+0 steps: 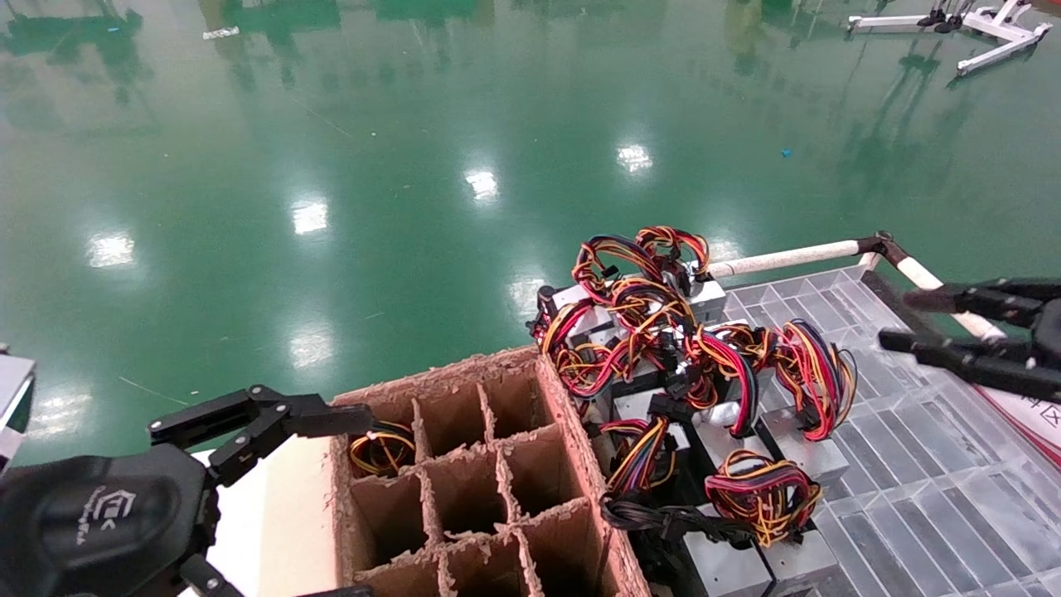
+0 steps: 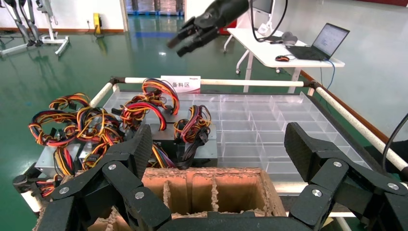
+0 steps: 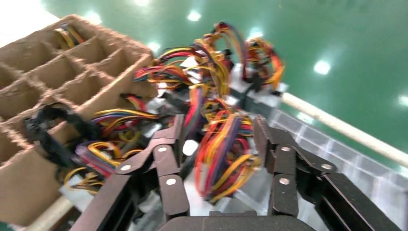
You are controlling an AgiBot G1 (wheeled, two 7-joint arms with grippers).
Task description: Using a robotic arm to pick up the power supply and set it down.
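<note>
Right now it's the approach step: right gripper [image 1: 899,322] hangs over the clear ribbed tray [image 1: 928,464], fingers spread, nothing between them, off to the side of the power supply [image 1: 808,452] heap. Next move calls for centring over one grey metal box and dropping past its looped red, yellow and purple wires [image 1: 808,373], which look springy and tangled. Left gripper [image 1: 348,497] sits parked, spread wide, at the divided cardboard crate [image 1: 572,431], rough torn edges, one cell holding wires.
</note>
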